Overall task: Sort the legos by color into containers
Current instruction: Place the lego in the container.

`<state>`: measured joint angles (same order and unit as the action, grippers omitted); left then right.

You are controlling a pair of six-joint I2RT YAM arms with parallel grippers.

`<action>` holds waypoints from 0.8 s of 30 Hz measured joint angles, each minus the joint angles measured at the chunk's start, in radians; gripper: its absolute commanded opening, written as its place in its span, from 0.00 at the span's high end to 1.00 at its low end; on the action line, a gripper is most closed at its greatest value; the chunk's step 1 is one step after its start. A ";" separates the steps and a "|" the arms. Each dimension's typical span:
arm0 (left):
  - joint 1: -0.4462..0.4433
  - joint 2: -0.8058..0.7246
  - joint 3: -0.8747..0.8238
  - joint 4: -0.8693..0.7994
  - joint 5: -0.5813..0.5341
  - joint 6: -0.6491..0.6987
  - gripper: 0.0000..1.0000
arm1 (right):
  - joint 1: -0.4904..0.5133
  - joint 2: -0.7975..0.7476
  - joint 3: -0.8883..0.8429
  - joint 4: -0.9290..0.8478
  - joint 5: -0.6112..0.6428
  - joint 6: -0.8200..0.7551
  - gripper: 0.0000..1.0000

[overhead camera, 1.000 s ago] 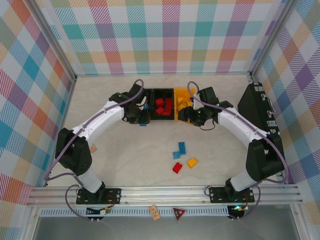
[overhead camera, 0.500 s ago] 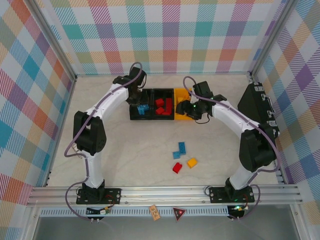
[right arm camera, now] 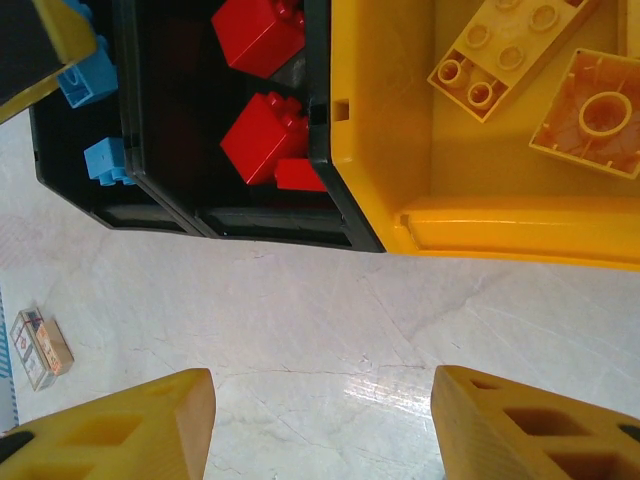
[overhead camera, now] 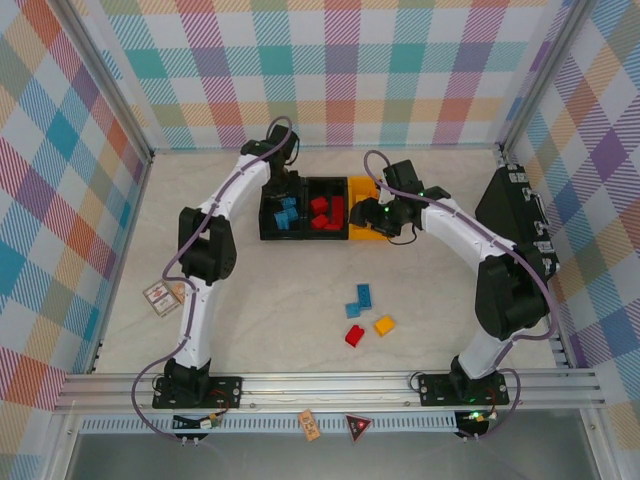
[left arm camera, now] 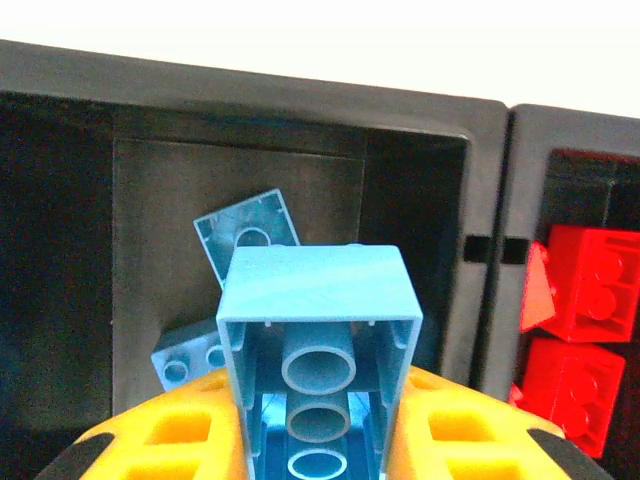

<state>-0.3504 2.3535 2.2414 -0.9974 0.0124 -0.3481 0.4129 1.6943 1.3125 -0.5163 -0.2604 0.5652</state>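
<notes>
My left gripper (left arm camera: 318, 432) is shut on a light blue lego (left arm camera: 318, 330) and holds it over the left black container (left arm camera: 300, 100), where two more blue legos (left arm camera: 245, 230) lie. From above, that gripper (overhead camera: 283, 195) hangs over this bin (overhead camera: 266, 222). The middle black container (overhead camera: 326, 234) holds red legos (overhead camera: 325, 212). The yellow-orange container (right arm camera: 380, 120) holds yellow legos (right arm camera: 505, 45). My right gripper (right arm camera: 325, 420) is open and empty over bare table just in front of the bins; from above the right gripper (overhead camera: 383, 222) sits by the yellow bin (overhead camera: 358, 186). Loose legos lie mid-table: two blue (overhead camera: 363, 294), one red (overhead camera: 354, 336), one yellow (overhead camera: 384, 325).
A large flat black case (overhead camera: 515, 215) leans at the right wall. A small card (overhead camera: 160, 298) lies at the left edge of the table. Checked walls close off the back and both sides.
The left arm has swung back, carrying its blue lego from the bins' near side to above the left black bin. The right gripper has shifted slightly toward the yellow bin.
</notes>
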 measured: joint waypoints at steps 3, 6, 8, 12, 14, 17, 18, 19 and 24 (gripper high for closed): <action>0.005 0.022 0.021 -0.012 0.000 0.000 0.62 | 0.000 0.000 0.000 0.000 0.003 0.000 0.41; 0.007 0.028 0.031 -0.026 -0.001 -0.005 0.51 | 0.001 0.000 0.000 0.000 0.007 0.000 0.41; 0.007 0.028 0.033 -0.029 -0.003 -0.004 0.48 | 0.001 0.000 0.000 0.000 0.010 0.000 0.40; 0.007 0.028 0.034 -0.029 -0.003 -0.004 0.48 | 0.001 0.000 0.000 0.000 0.011 0.000 0.40; 0.007 0.024 0.032 -0.028 -0.001 -0.004 0.48 | 0.001 0.000 0.000 0.000 0.014 0.000 0.41; 0.007 -0.009 -0.005 -0.015 0.009 -0.004 0.47 | 0.003 0.000 0.000 -0.003 0.019 0.000 0.40; 0.007 -0.030 -0.029 -0.012 0.013 -0.004 0.47 | 0.005 0.000 0.000 -0.006 0.021 0.000 0.40; 0.007 -0.056 -0.056 -0.011 0.019 -0.004 0.47 | 0.007 0.000 0.000 -0.010 0.025 0.000 0.40; 0.006 -0.223 -0.222 0.041 0.059 -0.004 0.47 | 0.019 -0.006 -0.003 -0.039 0.047 -0.004 0.40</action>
<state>-0.3439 2.1307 2.0190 -0.9562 0.0715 -0.3519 0.4320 1.6878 1.3098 -0.5549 -0.2131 0.5613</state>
